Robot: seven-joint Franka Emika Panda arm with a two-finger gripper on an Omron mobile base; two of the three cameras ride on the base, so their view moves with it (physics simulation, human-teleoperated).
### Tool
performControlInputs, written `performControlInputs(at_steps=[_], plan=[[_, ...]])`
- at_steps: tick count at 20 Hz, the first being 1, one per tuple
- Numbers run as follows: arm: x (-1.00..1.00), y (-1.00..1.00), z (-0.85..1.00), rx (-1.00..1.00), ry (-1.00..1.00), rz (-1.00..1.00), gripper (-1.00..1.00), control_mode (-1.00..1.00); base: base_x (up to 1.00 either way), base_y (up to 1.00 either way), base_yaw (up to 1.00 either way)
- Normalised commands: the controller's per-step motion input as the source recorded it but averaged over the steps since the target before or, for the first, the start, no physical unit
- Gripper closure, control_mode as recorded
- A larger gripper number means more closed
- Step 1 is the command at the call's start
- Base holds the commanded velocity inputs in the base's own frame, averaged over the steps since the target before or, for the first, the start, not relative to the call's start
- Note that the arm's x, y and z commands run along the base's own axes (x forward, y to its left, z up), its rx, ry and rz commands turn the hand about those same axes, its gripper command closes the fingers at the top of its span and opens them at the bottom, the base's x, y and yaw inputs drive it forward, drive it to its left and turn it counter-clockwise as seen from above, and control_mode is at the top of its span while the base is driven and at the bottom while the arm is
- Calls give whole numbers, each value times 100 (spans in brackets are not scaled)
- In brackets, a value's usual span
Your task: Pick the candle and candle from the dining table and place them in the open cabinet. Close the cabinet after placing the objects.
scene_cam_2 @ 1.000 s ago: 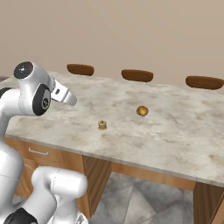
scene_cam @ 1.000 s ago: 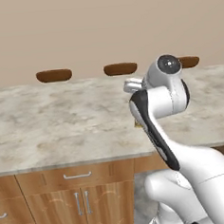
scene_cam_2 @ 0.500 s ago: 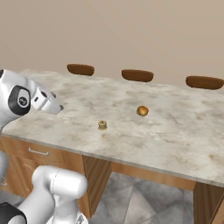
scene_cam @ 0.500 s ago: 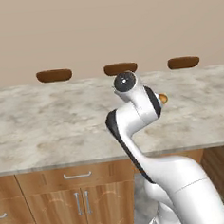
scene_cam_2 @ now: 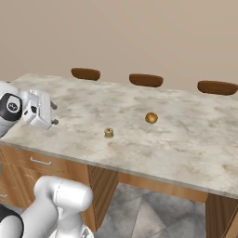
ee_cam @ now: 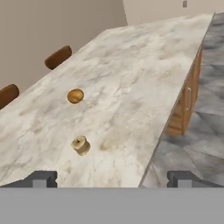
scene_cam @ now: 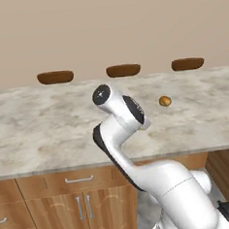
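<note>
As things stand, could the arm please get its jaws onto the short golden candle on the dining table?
Probably yes: the short candle stands alone on bare dining table, the orange ball well apart, and the gripper hangs open, nothing between.

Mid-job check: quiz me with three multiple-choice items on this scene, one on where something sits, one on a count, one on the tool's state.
1. The short golden-tan cylinder candle on the marbled stone dining table lies:
A. nearer the table's front edge than the small orange ball
B. behind the ball
C. on the floor

2. Brown chair backs behind the table:
A. one
B. three
C. five

3. The tool is:
A. shut on the candle
B. open, holding nothing
C. shut on the ball

Key: 1 A, right base view shows it nearer the edge; 2 B, three show; 3 B, fingertips stand wide apart.
</note>
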Motion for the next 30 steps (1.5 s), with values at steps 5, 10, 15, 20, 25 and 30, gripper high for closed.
performControlInputs(at_steps=[5, 10, 15, 20, 25, 30], plan=[[8, 15, -36, 1, -14, -15, -100, -100, 0, 0, 0], [20, 1, -32, 0, 5, -11, -100, -100, 0, 0, 0], [30, 0, -30, 10, 21, -16, -100, -100, 0, 0, 0], [30, -3, -26, 5, 15, -8, -100, -100, 0, 0, 0], [24, -8, -33, 0, 2, -2, -100, -100, 0, 0, 0], [22, -16, -31, 0, 0, 0, -100, -100, 0, 0, 0]])
